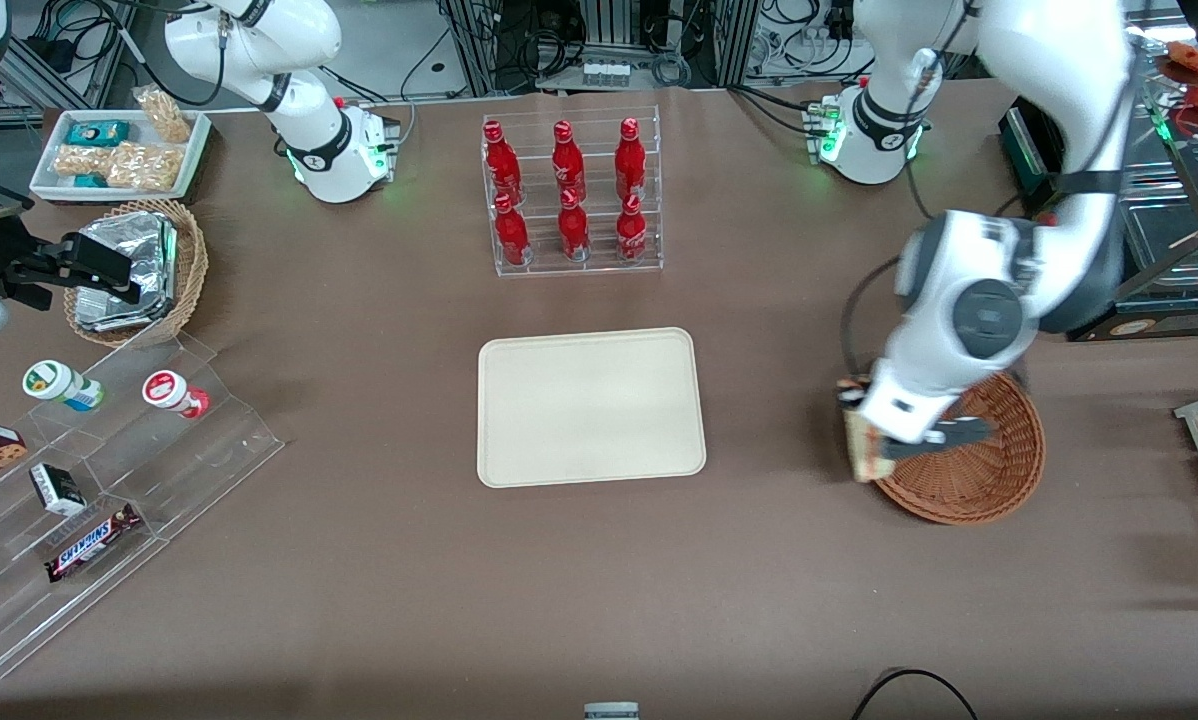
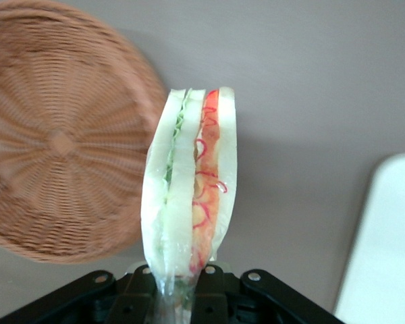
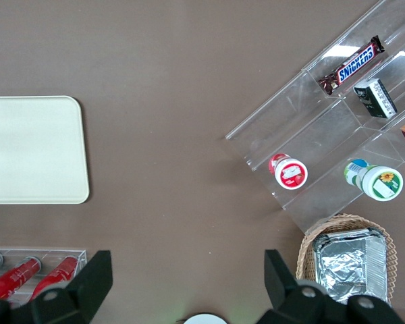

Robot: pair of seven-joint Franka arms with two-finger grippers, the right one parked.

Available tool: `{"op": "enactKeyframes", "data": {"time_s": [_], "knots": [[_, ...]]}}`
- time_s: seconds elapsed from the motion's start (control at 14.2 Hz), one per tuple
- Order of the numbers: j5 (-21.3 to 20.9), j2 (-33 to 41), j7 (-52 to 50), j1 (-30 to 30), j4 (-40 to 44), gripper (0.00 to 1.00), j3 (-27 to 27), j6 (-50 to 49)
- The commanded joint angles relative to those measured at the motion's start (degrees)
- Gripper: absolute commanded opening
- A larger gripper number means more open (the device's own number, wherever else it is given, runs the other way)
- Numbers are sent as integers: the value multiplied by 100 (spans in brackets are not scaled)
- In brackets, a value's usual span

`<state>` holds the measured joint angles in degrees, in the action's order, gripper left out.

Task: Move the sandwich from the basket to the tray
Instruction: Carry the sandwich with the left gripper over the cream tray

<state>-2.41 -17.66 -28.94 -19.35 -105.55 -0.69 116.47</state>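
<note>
Sandwich (image 2: 189,189): clear-wrapped wedge of pale bread with green and red-orange filling, held on edge in the tool (image 2: 179,283), clenched at its lower end. In the front view the sandwich (image 1: 862,445) hangs just beside the basket's rim, at the rim that faces the tray.

Basket (image 1: 999,470): round, shallow, reddish-brown wicker, at the working arm's end of the table (image 1: 359,600); its woven floor shows bare in the wrist view (image 2: 61,142).

Tray (image 1: 589,405): cream-beige rectangle with rounded corners, flat on the table at mid-length, well apart from the basket; nothing lies on it.

Bottle rack (image 1: 571,195): clear stand with six red bottles, farther from the front camera than the tray.

Foil-packet basket (image 1: 144,270): tan wicker, toward the parked arm's end.
</note>
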Motion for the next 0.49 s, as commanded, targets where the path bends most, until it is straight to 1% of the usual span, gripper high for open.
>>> {"op": "enactKeyframes", "data": {"time_s": [0.0, 0.14, 0.42], "knots": [[230, -588, -497, -717, 682, 1, 60, 7], [565, -1044, -936, -1183, 1210, 0, 60, 42], [593, -1774, -2113, -2027, 1870, 0, 69, 603]]}}
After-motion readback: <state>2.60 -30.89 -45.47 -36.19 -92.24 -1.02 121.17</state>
